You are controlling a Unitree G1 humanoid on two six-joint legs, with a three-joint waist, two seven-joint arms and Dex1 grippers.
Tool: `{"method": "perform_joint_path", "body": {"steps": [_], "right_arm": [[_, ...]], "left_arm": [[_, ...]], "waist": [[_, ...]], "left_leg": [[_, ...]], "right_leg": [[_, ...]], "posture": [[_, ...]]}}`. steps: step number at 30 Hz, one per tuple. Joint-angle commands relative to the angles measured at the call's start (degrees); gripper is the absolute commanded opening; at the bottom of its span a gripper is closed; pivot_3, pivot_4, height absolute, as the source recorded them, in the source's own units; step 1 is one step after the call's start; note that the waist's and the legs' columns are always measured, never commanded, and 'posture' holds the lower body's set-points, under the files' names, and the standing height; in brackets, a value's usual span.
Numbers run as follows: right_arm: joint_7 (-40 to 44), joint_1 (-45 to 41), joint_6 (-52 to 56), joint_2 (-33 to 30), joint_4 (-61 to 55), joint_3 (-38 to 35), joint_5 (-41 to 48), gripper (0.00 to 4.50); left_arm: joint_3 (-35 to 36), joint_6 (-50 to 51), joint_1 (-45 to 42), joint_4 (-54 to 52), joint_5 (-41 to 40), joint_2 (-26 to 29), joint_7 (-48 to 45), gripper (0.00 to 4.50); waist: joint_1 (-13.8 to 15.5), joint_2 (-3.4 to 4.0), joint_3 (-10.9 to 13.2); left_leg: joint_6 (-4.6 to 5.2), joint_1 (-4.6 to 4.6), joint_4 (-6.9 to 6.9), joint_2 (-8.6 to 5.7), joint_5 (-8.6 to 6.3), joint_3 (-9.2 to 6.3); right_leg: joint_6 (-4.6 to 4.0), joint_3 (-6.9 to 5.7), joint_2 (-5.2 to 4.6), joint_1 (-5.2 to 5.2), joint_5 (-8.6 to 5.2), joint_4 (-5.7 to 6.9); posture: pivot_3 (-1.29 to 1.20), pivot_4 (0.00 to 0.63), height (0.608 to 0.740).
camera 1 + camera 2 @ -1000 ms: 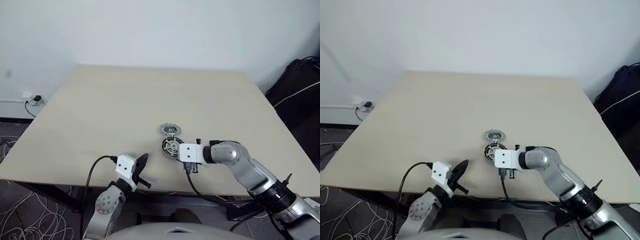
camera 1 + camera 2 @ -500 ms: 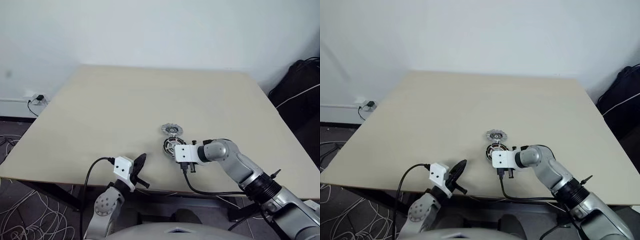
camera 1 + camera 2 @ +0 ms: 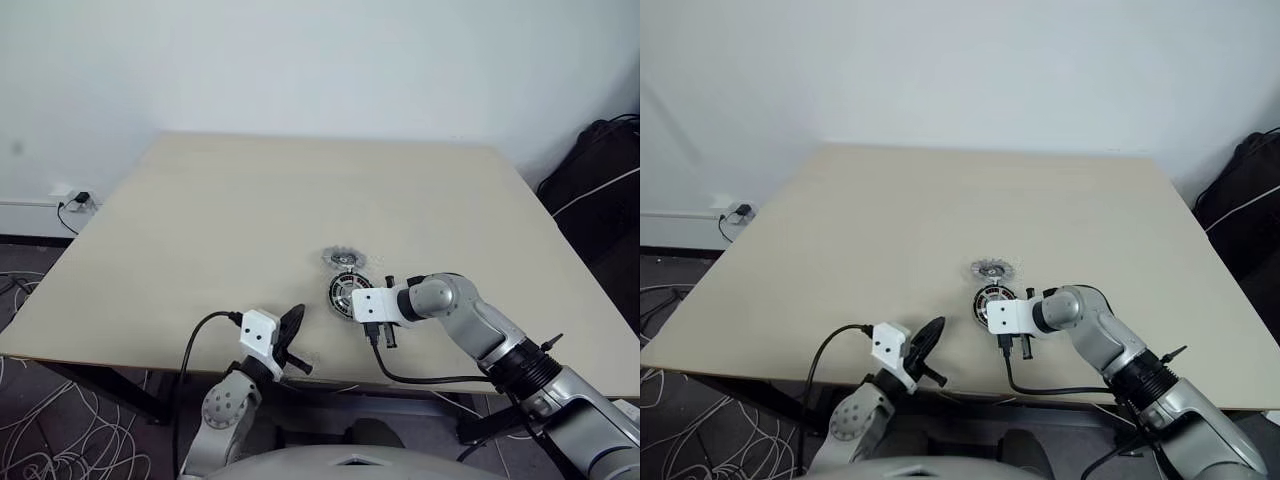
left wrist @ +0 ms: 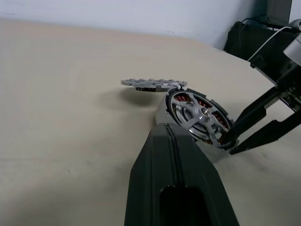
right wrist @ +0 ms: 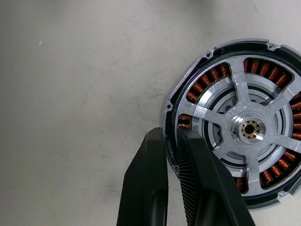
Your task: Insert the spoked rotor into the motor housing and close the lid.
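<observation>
Since a second ago your right gripper (image 5: 171, 141) narrowed, pinching the motor housing (image 5: 188, 89) rim; spoked rotor (image 5: 247, 129) inside, lid (image 4: 151, 84) just beyond; left gripper (image 4: 174, 136) pressed shut

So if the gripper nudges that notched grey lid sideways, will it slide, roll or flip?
Probably none freely; it would swing or drag the housing along: the lid is a thin, flat metal disc held up off the table, so rolling looks unlikely. It seems rigid and fairly light. Its edge is joined to the motor housing, so a push that way may move both.
</observation>
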Motion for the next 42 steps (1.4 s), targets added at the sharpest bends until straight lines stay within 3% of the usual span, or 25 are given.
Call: {"method": "perform_joint_path", "body": {"steps": [1, 5, 12, 16, 21, 27, 32, 39, 42], "right_arm": [[0.05, 0.06, 1.14, -0.41, -0.84, -1.87, -0.16, 0.08], [1.48, 2.43, 7.85, -1.04, -5.69, -4.94, 2.9, 0.08], [0.35, 9.74, 32.34, 0.37, -20.55, -8.54, 7.89, 0.08], [-5.48, 12.58, 51.28, 6.88, -29.31, -9.3, 10.81, 0.08], [-13.1, 11.09, 64.84, 15.55, -33.2, -10.69, 13.83, 0.08], [-26.7, 6.12, 70.27, 30.61, -26.15, -18.52, 13.02, 0.08], [-32.23, 3.65, 66.77, 33.42, -20.53, -19.68, 14.22, 0.08], [-32.36, 2.16, 63.79, 32.89, -20.02, -19.13, 19.78, 2.38], [-28.97, 1.36, 54.88, 26.8, -23.03, -14.63, 20.84, 2.38]], "left_arm": [[0.2, 0.07, -1.49, -1.74, -0.55, -0.55, 0.01, 0.0], [0.62, -0.74, -2.49, 0.76, -0.85, -0.89, -0.27, 0.0], [2.95, -5.02, -3.42, 7.46, -2.02, -0.81, -2.62, 0.0], [4.38, -7.51, -3.17, 10.87, -2.82, -0.4, -4.37, 0.0], [4.85, -7.62, -2.96, 10.89, -3.0, -0.29, -5.44, 0.0], [3.49, -5.83, 0.09, 5.62, -2.63, -0.2, -4.59, 0.0], [0.77, -2.59, 4.4, -2.4, -0.95, -0.59, -2.11, 0.0], [-4.86, 2.49, 9.33, -12.33, 2.53, -1.5, 2.85, 0.0], [-6.66, 4.0, 10.2, -14.5, 3.28, -1.48, 4.38, 0.0]], "waist": [[0.02, 0.01, -0.01], [0.53, 0.01, -0.01], [1.99, 0.1, -0.06], [2.01, 0.15, -0.1], [1.67, 0.19, -0.13], [-0.06, 0.23, -0.15], [-0.39, 0.28, -0.15], [-0.46, 0.46, -0.08], [-0.48, 0.56, 0.05]], "left_leg": [[0.0, 0.0, 0.0, 0.0, 0.0, 0.0], [0.0, -0.02, 0.0, 0.0, 0.0, 0.0], [0.01, -0.28, -0.05, 0.01, -0.02, 0.0], [0.0, -0.31, -0.1, 0.03, -0.03, -0.01], [0.0, -0.32, -0.11, 0.02, -0.03, 0.0], [-0.02, -0.32, -0.2, 0.02, -0.02, 0.01], [-0.04, -0.32, -0.29, -0.04, -0.01, 0.02], [-0.03, -0.32, -0.36, -0.23, -0.01, 0.03], [-0.01, -0.32, -0.37, -0.23, 0.0, 0.03]], "right_leg": [[0.0, 0.0, 0.0, 0.0, 0.0, 0.0], [0.0, 0.0, 0.0, 0.0, 0.0, -0.03], [-0.05, -0.03, -0.04, -0.24, -0.04, -0.11], [-0.08, -0.05, -0.05, -0.28, -0.05, -0.1], [-0.08, -0.05, -0.06, -0.31, -0.05, -0.08], [-0.06, -0.07, -0.06, -0.44, -0.04, 0.04], [-0.06, -0.08, -0.12, -0.45, -0.03, -0.01], [-0.05, -0.09, -0.29, -0.45, -0.04, -0.01], [-0.04, -0.1, -0.25, -0.47, -0.04, -0.03]], "posture": [[0.0, 0.0, 0.74], [0.0, 0.0, 0.74], [0.0, 0.0, 0.74], [0.0, 0.0, 0.74], [0.0, 0.0, 0.74], [0.0, 0.0, 0.74], [0.0, 0.0, 0.74], [0.0, 0.0, 0.74], [0.0, 0.0, 0.74]]}}
